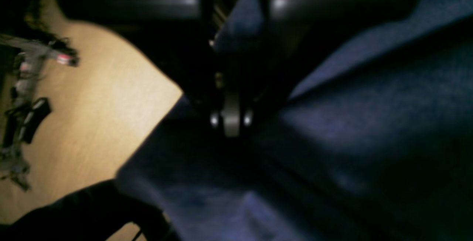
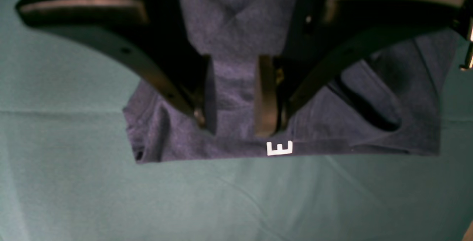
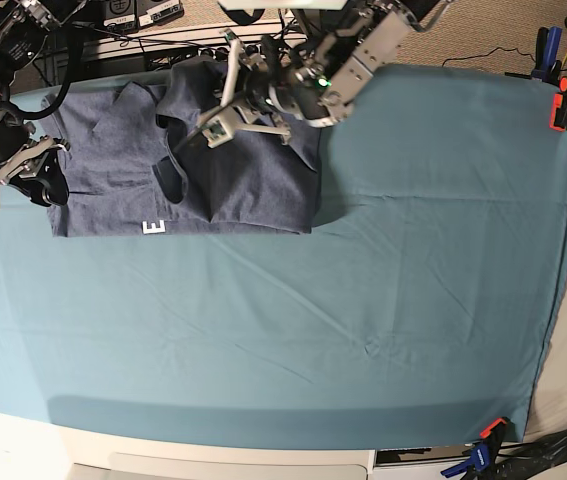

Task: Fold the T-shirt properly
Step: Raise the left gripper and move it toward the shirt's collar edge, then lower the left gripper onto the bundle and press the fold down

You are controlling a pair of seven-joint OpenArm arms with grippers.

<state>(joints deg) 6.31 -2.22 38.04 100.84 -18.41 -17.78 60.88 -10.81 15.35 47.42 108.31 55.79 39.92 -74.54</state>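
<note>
T-shirt point(image 3: 263, 190) and its long, fairly straight edge come first beyond the open stretch of teal cloth point(image 3: 223, 330) at the front of the base view. A white letter E point(image 3: 153, 227) shows on that edge, with the rest of the lettering out of sight. The shirt lies across the far part of the desk, from the view's left towards its middle.

Just behind the edge, the middle is uneven: a loose fold point(image 3: 171, 178) stands up with a dark opening beneath it, and the part to its right is creased and bunched. The end on the view's left lies flatter. Over that end is the right gripper point(image 2: 238, 128), its fingers parted and no cloth between them. Farther back, the left gripper point(image 1: 231, 122) is clenched, apparently on a pinch of the shirt, whose folds draw in towards its fingertips.

As far as can be judged, the work is partway along. The front edge looks roughly lined up, but there is no neat, compact bundle. Left to do, probably: settle the raised fold, smooth the bunched side, bring the outer parts inward, and fold the whole into an even rectangle. Whether any layers underneath are properly folded, I cannot tell.
</note>
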